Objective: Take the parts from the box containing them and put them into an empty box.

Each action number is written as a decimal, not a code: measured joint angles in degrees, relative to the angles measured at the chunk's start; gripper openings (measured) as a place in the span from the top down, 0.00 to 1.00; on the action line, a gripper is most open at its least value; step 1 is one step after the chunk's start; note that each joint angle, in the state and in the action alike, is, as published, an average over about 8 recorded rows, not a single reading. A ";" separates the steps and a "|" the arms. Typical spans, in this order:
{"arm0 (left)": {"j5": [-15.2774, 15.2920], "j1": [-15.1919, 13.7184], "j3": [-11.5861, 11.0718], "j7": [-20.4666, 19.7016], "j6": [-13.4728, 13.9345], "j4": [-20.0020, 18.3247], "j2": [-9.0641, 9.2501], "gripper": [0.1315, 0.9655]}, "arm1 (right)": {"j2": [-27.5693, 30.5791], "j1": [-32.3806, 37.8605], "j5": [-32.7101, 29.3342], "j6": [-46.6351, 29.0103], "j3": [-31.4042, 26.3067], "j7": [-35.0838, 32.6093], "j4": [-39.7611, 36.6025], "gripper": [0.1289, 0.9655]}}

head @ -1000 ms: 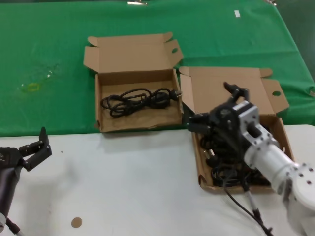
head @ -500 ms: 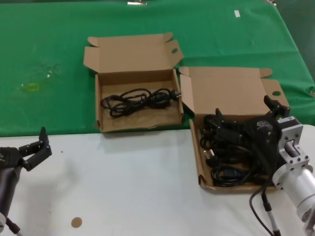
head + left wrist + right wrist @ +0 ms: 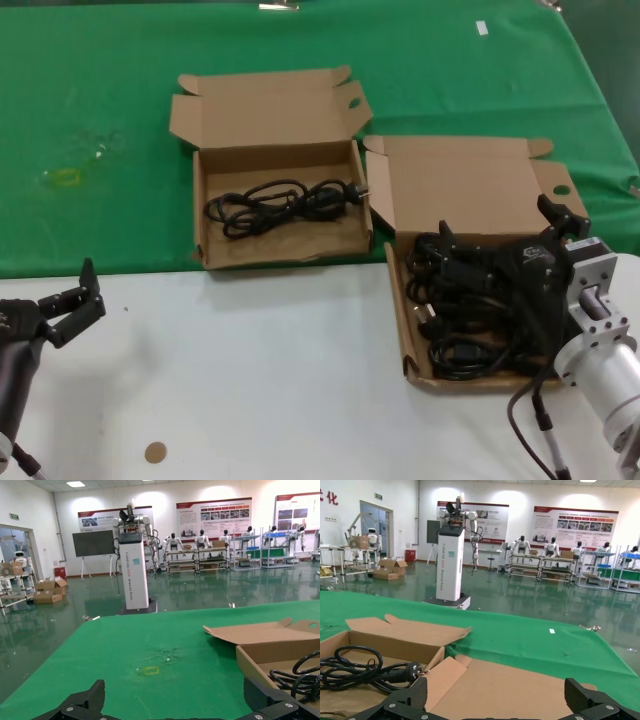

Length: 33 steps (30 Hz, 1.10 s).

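Observation:
The wider low box [image 3: 460, 185] at the right holds several black power cords [image 3: 455, 325]. My right gripper [image 3: 502, 232] hovers open just above them, fingers spread toward the box's lid flap, nothing held. In the right wrist view that gripper [image 3: 495, 702] faces the lid flap [image 3: 510, 685]. The smaller, squarer box [image 3: 270, 110] at the centre holds one looped cord [image 3: 280, 205], which the right wrist view shows as a plugged cord [image 3: 367, 672]. My left gripper [image 3: 72, 303] waits open at the near left edge, its wrist view showing the gripper [image 3: 175, 707] over green cloth.
Green cloth [image 3: 100, 110] covers the far half of the table, with a yellow mark [image 3: 65, 178] on it. The near half is white tabletop [image 3: 250, 370] with a small brown disc [image 3: 155, 452]. The right arm's cable [image 3: 520, 425] hangs near the wide box's front corner.
My right gripper swung from the wide box's left side, back to the right and over the cords. It has held almost still for the last half second. The left arm has not moved.

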 joint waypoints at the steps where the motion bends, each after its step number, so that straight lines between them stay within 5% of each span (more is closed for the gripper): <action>1: 0.00 0.00 0.00 0.00 0.00 0.00 0.00 0.00 | 0.00 0.00 0.00 0.00 0.00 0.00 0.00 0.00; 33: 0.00 0.00 0.00 0.00 0.00 0.00 0.00 0.00 | 0.00 0.00 0.00 0.00 0.00 0.00 0.00 0.00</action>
